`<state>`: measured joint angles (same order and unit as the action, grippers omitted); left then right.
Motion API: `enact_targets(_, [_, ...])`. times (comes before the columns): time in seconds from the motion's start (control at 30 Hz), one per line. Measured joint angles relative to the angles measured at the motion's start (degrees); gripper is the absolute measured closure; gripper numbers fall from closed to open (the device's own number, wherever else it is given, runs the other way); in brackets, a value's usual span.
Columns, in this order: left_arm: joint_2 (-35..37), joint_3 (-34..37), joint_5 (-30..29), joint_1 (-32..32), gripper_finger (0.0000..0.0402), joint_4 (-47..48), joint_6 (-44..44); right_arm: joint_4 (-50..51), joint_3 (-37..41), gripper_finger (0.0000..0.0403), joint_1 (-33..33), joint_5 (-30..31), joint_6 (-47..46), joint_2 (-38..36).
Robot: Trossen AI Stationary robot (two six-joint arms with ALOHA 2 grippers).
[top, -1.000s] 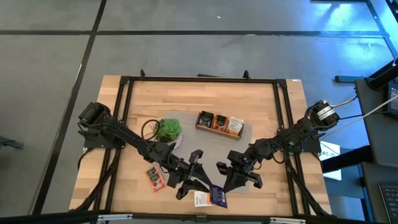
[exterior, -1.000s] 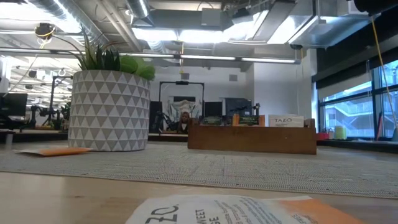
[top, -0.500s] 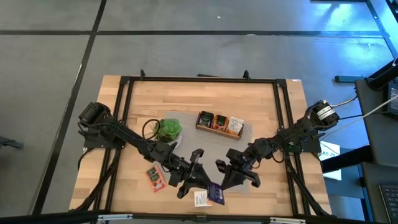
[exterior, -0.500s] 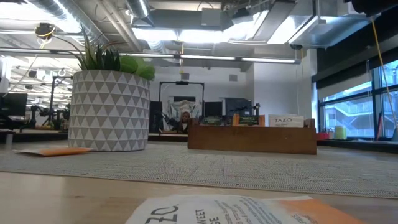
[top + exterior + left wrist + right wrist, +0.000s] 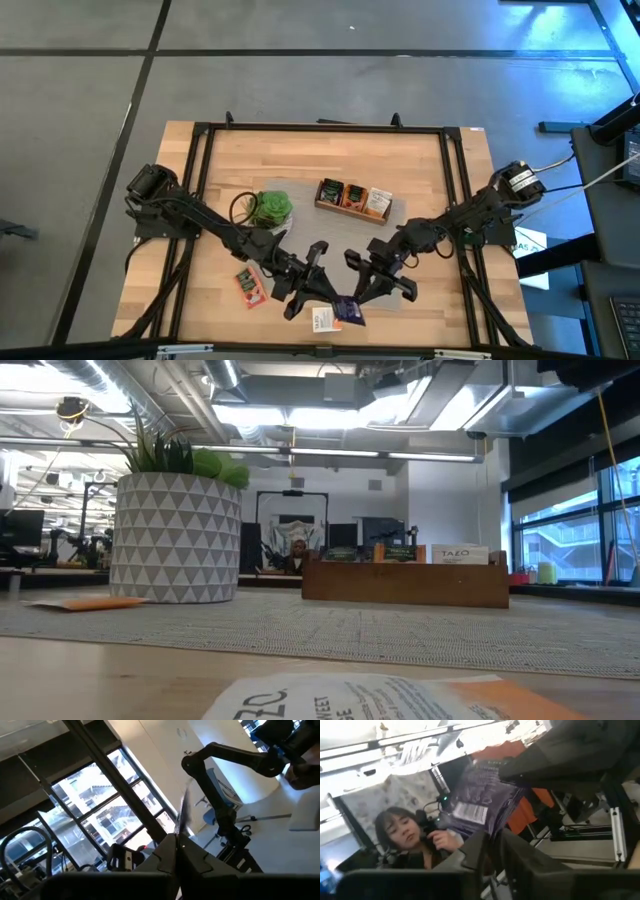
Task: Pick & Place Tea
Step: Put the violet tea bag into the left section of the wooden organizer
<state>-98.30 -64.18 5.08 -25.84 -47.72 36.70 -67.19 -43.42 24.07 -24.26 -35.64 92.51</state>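
A dark purple tea sachet hangs in the air between my two grippers, near the table's front edge. My left gripper is shut on it. The slightly open fingers of my right gripper stand on either side of its lower corner. A white-and-orange sachet lies flat on the table just below them, and fills the foreground of the low view. An orange-red sachet lies flat to the left. The low view shows neither gripper. My left gripper pinches the purple sachet between its two fingers, by one edge. In its wrist view the sachet shows edge-on, standing out past the fingertips. The sachet is lifted clear of the table. My right gripper: I cannot tell whether its fingers touch the sachet.
A wooden three-compartment box with sachets standing in it sits on the grey mat at mid table. A potted plant stands to its left. Black frame rails run along the table's edges. A person shows in the room behind.
My left gripper's fingers have come together on the purple sachet, which has stayed in the air between the grippers. My right gripper has rolled a little about its own line. Neither arm has shifted place.
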Motion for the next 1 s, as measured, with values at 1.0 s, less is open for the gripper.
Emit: enact_targets(1.0, [6.6,0.0,-31.2,0.9,0.0399,57.8,-58.0,60.6,0.0,0.0198,-9.8,27.8,24.2,-19.1])
